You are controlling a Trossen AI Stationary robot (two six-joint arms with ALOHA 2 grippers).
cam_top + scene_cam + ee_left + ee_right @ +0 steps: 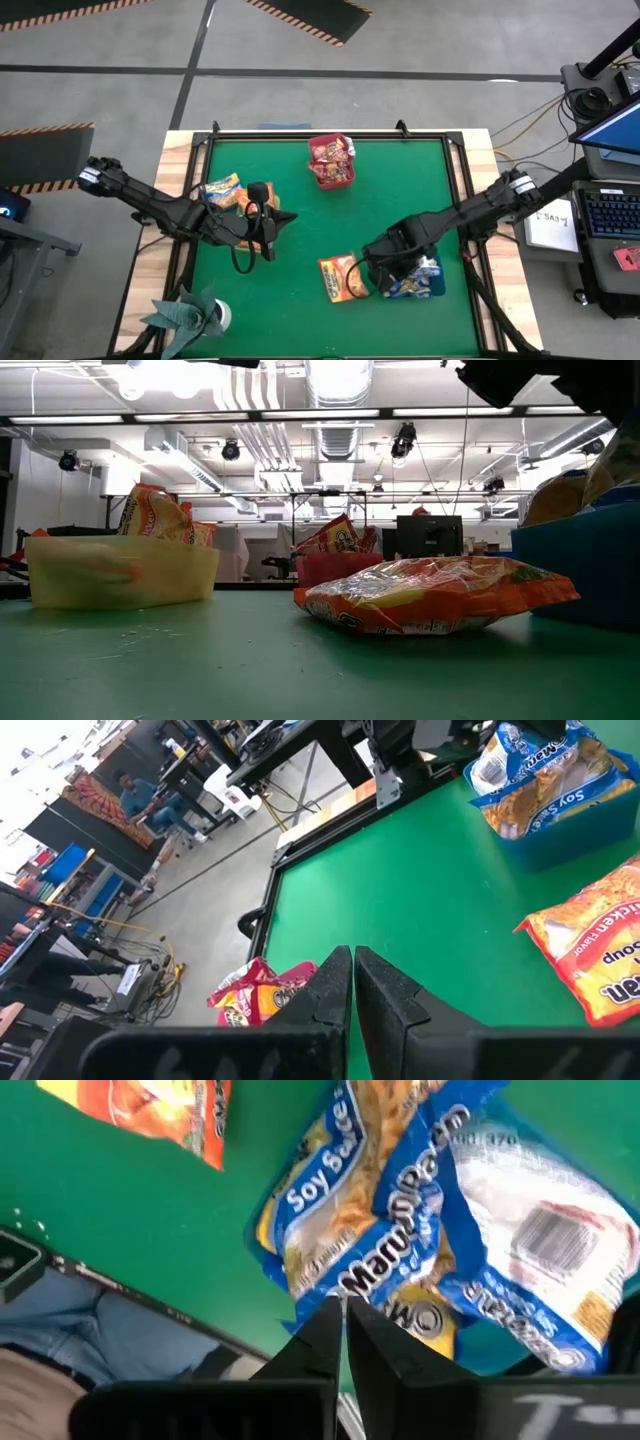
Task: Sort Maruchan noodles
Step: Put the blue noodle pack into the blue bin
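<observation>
Dark right arm [470, 208] bent, seemingly above blue packets [440, 1250].

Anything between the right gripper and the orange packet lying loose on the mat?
Nothing visible. The right gripper, shut, hangs over the blue tray of blue packets. The orange packet lies beside that tray on bare green mat, with only open mat in between.
</observation>
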